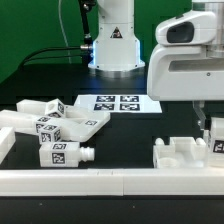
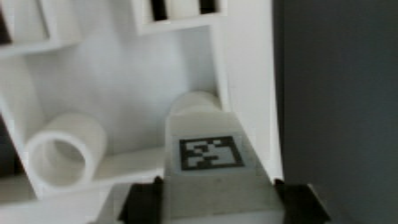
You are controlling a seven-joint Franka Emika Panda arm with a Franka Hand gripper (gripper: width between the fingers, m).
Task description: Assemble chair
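- The tool (image 2: 217, 192) straddles a tagged white chair piece (image 2: 210, 150), one finger close against each side; whether it actually grips cannot be told.
- That piece stands by the boxy seat (image 1: 180, 153), on the exterior view's right.
- Other chair parts (image 1: 55, 130) lie on the counter (image 1: 130, 135) at the left.

bare table (image 1: 125, 138) strip, between loose parts (image 1: 50, 125) and seat piece (image 1: 180, 155)
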